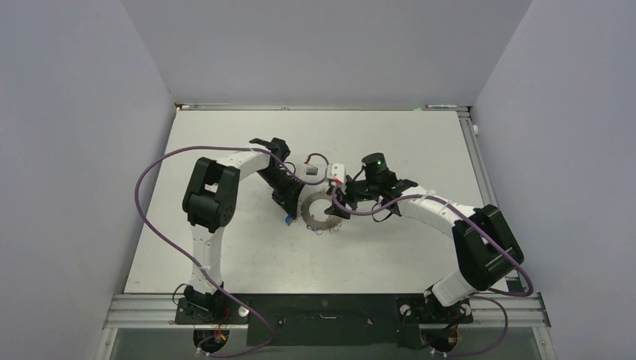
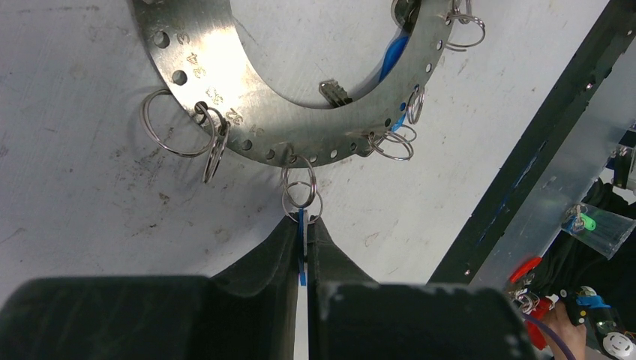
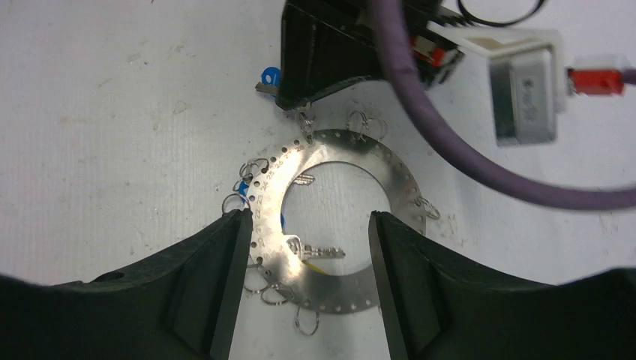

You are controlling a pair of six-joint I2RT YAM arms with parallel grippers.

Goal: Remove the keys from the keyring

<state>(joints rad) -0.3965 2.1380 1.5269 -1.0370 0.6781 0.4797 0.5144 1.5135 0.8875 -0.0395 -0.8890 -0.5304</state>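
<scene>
— Whereabouts of the flat silver-grey metal keyring [image 1: 309, 215]?
— Lies flat on the white tabletop [image 1: 225, 247] between both arms; carries small wire split rings [image 2: 216, 150] round its holed edge.
— Left gripper [image 2: 302, 225]?
— Clamped shut on a small blue plastic tag [image 2: 301, 251] — hangs off one split ring at the keyring's rim.
— Right gripper [image 3: 307, 217]?
— Poised above the keyring's opposite side, jaws parted, straddling part of the band.
— And the tiny silver metal keys [image 3: 319, 251]?
— Lying across the band and inside its hole, one over a yellow tag [image 3: 319, 264].

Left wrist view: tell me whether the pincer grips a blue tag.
Yes, the left pincer pinches the blue tag hanging below the keyring.
</scene>
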